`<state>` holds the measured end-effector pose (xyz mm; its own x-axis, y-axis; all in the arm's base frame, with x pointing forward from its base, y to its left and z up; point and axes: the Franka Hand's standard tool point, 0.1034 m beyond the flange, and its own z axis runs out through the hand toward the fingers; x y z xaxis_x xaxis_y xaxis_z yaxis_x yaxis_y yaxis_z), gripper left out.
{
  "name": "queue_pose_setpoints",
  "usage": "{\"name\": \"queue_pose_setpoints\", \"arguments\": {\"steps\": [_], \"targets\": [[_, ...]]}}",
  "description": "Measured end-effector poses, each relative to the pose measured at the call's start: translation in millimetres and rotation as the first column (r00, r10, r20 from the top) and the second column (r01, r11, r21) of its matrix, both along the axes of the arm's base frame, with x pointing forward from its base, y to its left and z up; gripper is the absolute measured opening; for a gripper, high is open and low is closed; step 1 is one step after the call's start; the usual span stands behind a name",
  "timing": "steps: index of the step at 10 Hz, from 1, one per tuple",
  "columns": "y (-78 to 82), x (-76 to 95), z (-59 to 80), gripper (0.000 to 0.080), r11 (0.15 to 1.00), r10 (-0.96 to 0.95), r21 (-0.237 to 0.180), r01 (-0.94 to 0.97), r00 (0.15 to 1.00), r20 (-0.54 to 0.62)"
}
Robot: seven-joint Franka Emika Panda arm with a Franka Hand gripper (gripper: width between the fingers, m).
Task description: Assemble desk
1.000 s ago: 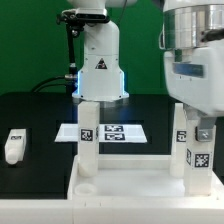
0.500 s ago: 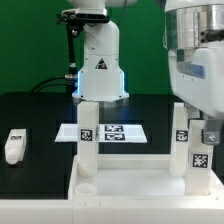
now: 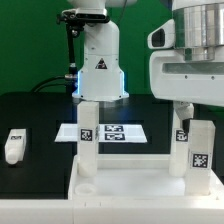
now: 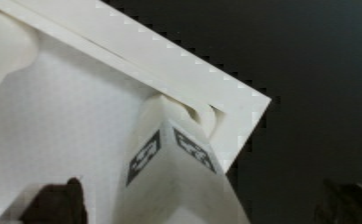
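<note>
Loose leg (image 3: pixel 12 145): lying flat on the black table (image 3: pixel 35 115), far toward the exterior view's left, well apart from everything else.

Far-left leg (image 3: pixel 87 150): upright in a corner socket of the desk top (image 3: pixel 130 190), tag facing the camera.

Marker board (image 3: pixel 105 131): flat on the table behind the top, in front of the robot base (image 3: pixel 100 65).

Desk top: white rimmed tray at the front of the scene, open side up.

Right legs (image 3: pixel 195 155): two standing upright in the sockets at the exterior view's right, one behind the other, tags forward.

Gripper (image 4: pixel 196 205): lowered around the top of the near right leg. In the wrist view its dark fingertips (image 4: pixel 57 200) stand wide apart, holding nothing, with a tagged leg (image 4: pixel 178 150) and the top's corner (image 4: pixel 249 100) below and between them.
</note>
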<state>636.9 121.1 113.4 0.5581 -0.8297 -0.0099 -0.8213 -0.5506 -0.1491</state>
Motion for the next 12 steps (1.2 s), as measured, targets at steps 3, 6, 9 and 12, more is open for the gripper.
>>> {"name": "queue_pose_setpoints", "arguments": {"steps": [3,6,9,12], "targets": [[-10.8,13.2,-1.7,0.0649,0.813,0.571,-0.194,-0.549,0.817,0.081],[-1.5,5.4,-6.1,0.0518,0.852,0.510,-0.168,-0.496,0.858,0.055],[-8.4,3.6,-7.9,0.0296,0.943,0.314,-0.132,-0.304,0.948,0.054],[-14.3,1.1,-8.5,0.0293,0.967,-0.255,0.025,0.255,0.967,-0.001]]}}
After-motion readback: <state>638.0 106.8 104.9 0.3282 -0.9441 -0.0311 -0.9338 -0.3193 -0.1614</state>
